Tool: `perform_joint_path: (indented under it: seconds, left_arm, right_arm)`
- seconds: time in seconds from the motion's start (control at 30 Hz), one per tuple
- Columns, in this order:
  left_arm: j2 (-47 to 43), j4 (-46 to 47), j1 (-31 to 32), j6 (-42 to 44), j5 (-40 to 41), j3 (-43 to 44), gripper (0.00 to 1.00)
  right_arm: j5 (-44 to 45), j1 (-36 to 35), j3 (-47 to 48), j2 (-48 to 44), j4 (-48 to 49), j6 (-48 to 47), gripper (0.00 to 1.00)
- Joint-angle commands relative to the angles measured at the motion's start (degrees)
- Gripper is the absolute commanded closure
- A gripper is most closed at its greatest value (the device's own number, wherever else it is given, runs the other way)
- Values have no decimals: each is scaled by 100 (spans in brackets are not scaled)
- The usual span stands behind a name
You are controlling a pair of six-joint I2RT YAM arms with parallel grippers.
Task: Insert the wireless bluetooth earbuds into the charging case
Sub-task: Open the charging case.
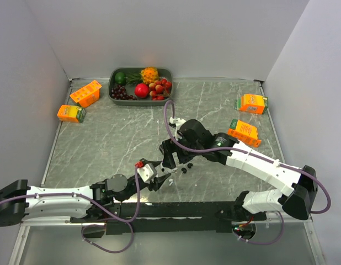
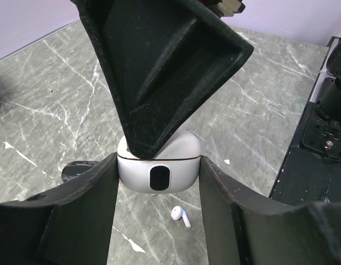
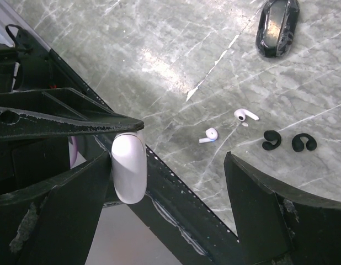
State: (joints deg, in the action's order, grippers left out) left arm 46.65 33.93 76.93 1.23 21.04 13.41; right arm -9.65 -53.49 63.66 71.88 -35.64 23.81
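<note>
Left gripper [image 2: 158,164] clamped on the white charging case [image 2: 158,178]. Right gripper [image 3: 169,161] jaws wide apart, holding nothing, one finger against the case. Two white earbuds [image 3: 210,134] and two black earbuds [image 3: 271,140] lie loose on the table [image 3: 159,44], just past the right fingers.

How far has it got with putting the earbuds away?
Nothing looks done yet: two white earbuds and two black earbuds lie loose on the table. In hand: the left gripper grips the white case, whose lid looks shut, and the open right gripper is up against its lid. Left to do: open the case, then pick up the buds and seat them inside.
</note>
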Motion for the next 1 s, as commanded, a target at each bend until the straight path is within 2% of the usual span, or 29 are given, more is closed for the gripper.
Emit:
perform_joint_path:
  seconds: [0.0, 0.73, 0.97]
  left_arm:
    - [-209, 70, 94, -53, 172, 206, 99]
    - [-736, -53, 174, -88, 647, 13, 99]
    - [-860, -54, 182, -80, 709, -40, 99]
  right_arm:
    - [235, -38, 103, -59, 31, 88, 10]
    - [534, 164, -11, -402, -154, 264, 10]
    - [-230, 164, -91, -711, 470, 317, 9]
